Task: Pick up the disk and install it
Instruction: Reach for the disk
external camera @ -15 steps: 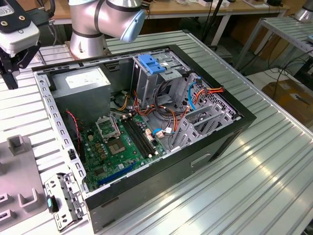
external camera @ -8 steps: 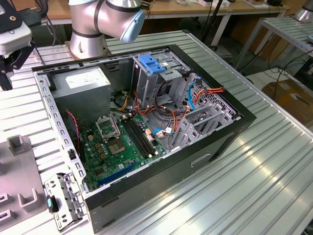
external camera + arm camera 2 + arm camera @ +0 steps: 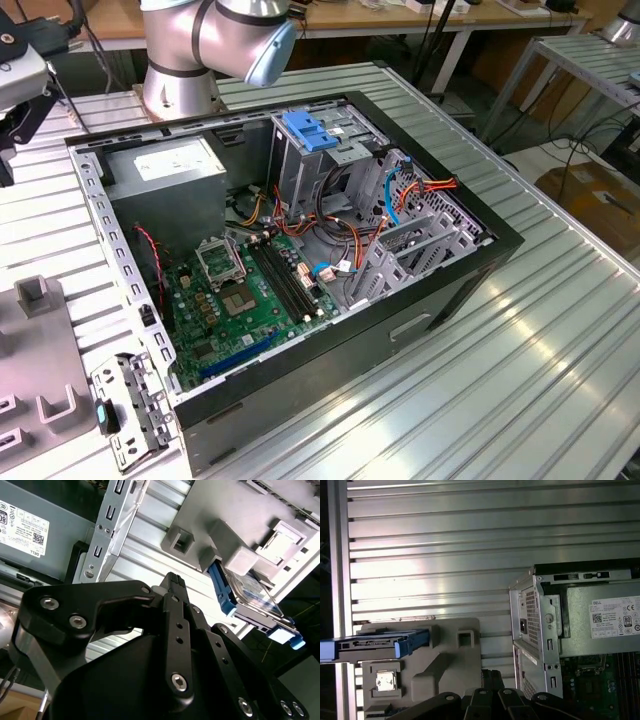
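Observation:
The disk (image 3: 375,644) is a flat dark drive with bright blue rails. It rests in a grey holder plate (image 3: 445,655) on the ribbed metal table, beside the open computer case (image 3: 540,625). In the second wrist view the disk (image 3: 245,600) sits wedged in the same holder (image 3: 235,525), its blue rail facing me. My gripper (image 3: 172,577) hangs above the table, a short way from the disk and not touching it. Its black fingers are pressed together with nothing between them, which also shows in the first wrist view (image 3: 487,672).
The open case (image 3: 300,250) lies on the table with a green motherboard (image 3: 250,300), a grey power supply (image 3: 165,165) and a tall drive cage with a blue latch (image 3: 310,135). Orange and blue cables (image 3: 400,195) cross the inside. The arm's base (image 3: 190,60) stands behind the case.

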You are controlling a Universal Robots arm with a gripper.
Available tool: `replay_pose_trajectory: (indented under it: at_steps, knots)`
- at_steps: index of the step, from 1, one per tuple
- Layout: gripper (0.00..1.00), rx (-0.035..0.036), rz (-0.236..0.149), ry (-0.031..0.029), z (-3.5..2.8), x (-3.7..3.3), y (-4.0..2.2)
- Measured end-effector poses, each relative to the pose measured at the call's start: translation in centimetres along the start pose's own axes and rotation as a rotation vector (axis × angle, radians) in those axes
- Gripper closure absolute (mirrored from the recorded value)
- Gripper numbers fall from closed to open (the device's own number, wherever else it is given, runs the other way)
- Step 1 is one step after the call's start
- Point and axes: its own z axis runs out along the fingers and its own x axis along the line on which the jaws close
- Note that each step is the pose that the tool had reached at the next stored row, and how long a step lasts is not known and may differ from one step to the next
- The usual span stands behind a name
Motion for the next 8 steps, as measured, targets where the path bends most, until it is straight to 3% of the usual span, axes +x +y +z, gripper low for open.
replay_pose_trajectory:
  at_steps: [8]
  knots:
    - [0.89,0.0,0.0,0.0001,-0.02,1.01,-0.07]
